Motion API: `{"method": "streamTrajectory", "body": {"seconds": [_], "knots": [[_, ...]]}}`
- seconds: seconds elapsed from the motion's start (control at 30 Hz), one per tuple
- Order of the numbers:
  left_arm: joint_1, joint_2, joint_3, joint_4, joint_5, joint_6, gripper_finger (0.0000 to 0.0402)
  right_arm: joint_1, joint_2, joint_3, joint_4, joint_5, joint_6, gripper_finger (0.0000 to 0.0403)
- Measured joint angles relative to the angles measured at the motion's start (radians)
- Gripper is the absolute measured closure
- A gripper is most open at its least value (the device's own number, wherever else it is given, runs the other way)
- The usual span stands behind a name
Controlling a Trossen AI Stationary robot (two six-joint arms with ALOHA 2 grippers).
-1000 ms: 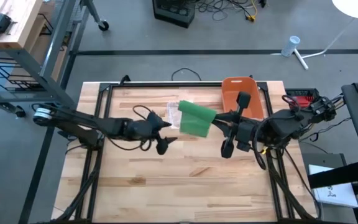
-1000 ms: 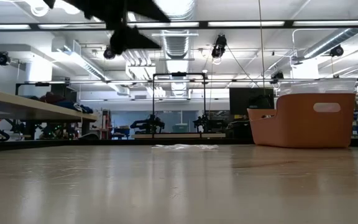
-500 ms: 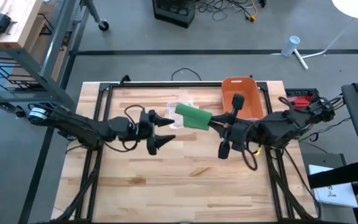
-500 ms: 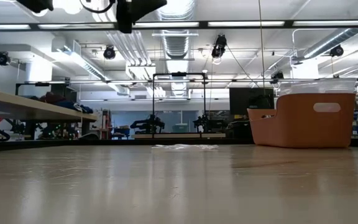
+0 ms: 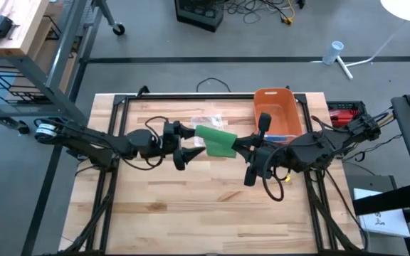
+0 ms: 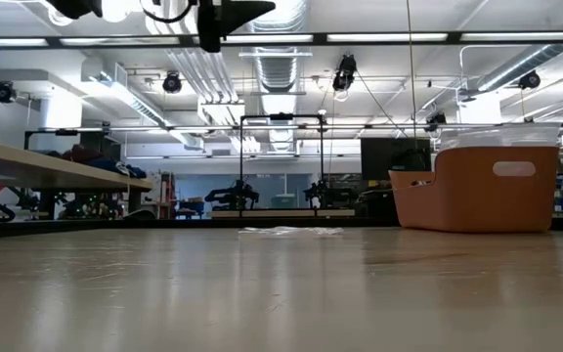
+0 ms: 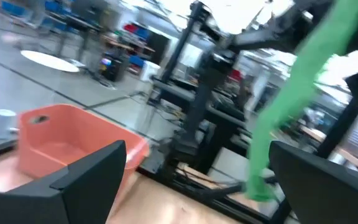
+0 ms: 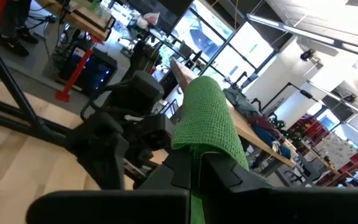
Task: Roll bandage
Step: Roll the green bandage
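From the high view we see both arms raised over the middle of the wooden tabletop. Our right gripper is clenched on one end of the green bandage, which hangs in the air between the two arms, above the tabletop. Our left gripper sits just beside the bandage's other end with its fingers spread wide, grasping nothing that we can make out. Behind them lie a clear wrapper and an orange bin.

From the low view we see only the tabletop itself, the wrapper lying flat far back, the orange bin to one side, and a dark part of an arm at the top edge. The bandage does not show here, so we judge it is held well clear of the surface.

From the left wrist view we see the bandage as a loose green strip hanging down ahead of our open fingers, with the bin beyond.

From the right wrist view the bandage is pinched in our own closed gripper, folded over its tip.

We judge the rolling barely begun: the bandage is lifted and held at one end, still loose and not wound. The left gripper has yet to take hold, and the whole winding remains.
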Motion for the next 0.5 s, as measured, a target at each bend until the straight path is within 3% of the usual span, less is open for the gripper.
{"method": "streamTrajectory", "body": {"seconds": [0.1, 0.5], "knots": [[-0.001, 0.031, 0.012, 0.003, 0.065, 0.005, 0.0019, 0.0, 0.006, 0.0, 0.003, -0.001, 0.004, 0.04], [0.006, 0.099, 0.063, 0.004, 0.091, 0.113, 0.0057, 0.0, 0.011, 0.0, 0.001, -0.074, 0.089, 0.04]]}}
